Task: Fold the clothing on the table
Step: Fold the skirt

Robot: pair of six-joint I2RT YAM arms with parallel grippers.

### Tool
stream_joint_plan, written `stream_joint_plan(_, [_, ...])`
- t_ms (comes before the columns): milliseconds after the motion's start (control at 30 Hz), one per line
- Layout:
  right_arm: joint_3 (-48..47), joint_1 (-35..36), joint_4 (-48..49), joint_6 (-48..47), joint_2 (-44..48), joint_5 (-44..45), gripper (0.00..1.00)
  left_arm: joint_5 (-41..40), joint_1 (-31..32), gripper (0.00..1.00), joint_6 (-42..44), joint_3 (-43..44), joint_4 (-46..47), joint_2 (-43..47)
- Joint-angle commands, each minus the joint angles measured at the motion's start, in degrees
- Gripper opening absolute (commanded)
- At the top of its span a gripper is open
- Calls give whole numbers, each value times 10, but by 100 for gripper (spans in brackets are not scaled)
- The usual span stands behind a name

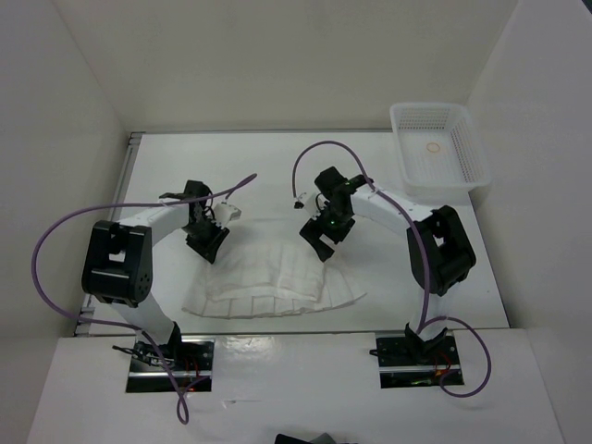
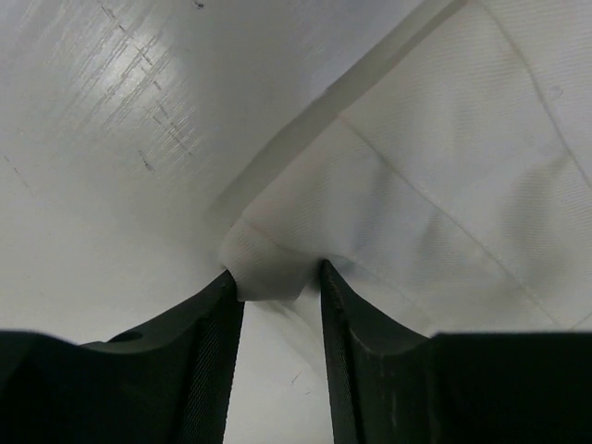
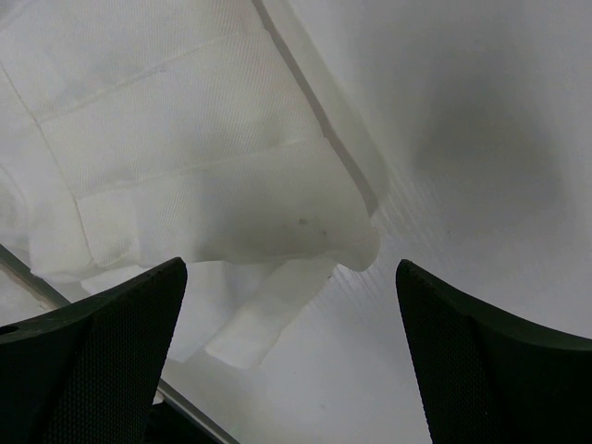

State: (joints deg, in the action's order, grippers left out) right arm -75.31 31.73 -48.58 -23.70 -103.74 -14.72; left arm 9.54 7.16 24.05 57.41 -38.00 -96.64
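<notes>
Top cam: skirt (image 1: 277, 282) is spread on the table (image 1: 277, 166), wide edge toward the arm bases. The left fingers (image 1: 207, 242) are down at its far-left corner and the right fingers (image 1: 324, 242) at its far-right corner. The basket (image 1: 472, 176) sits well beyond the right fingers, at the far right corner of the table.

Left wrist: left fingers (image 2: 208, 361) are closing on a bunched-up corner of the skirt (image 2: 444, 185) between the tips, and the fabric touches both (the gap behind the tips shows only table). The rest of the skirt runs ahead and right of the fingers, with bare table (image 2: 111, 139) ahead-left.

Right wrist: right fingers (image 3: 102, 351) are spread wide, gripping nothing. A skirt (image 3: 185, 166) corner with a turned-over edge lies between and ahead of them, its tip nearer the finger at the view's right. There is bare table (image 3: 481, 139) ahead of that finger. Can't tell if the tips touch cloth.
</notes>
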Motion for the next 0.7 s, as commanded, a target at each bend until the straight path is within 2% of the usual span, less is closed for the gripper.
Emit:
stream_joint_plan(0, [3, 4, 9, -6, -6, 1, 98, 20, -1, 44, 18, -4, 2, -17])
stream_joint_plan(100, [3, 4, 9, -6, -6, 1, 98, 31, -1, 39, 18, -4, 2, -29])
stream_joint_plan(167, [9, 4, 9, -6, -6, 1, 98, 37, -1, 33, 18, 2, 2, -29])
stream_joint_plan(200, [9, 4, 9, -6, -6, 1, 98, 44, -1, 26, 18, 2, 2, -36])
stream_joint_plan(267, [14, 4, 15, -6, -13, 7, 98, 44, -1, 22, 18, 2, 2, -36])
stream_joint_plan(400, [14, 4, 20, -6, -28, 7, 98, 50, -1, 18, 18, 7, 2, -43])
stream_joint_plan(667, [20, 23, 55, 38, -57, 57, 95, 55, -7, 18, 13, 12, 2, -32])
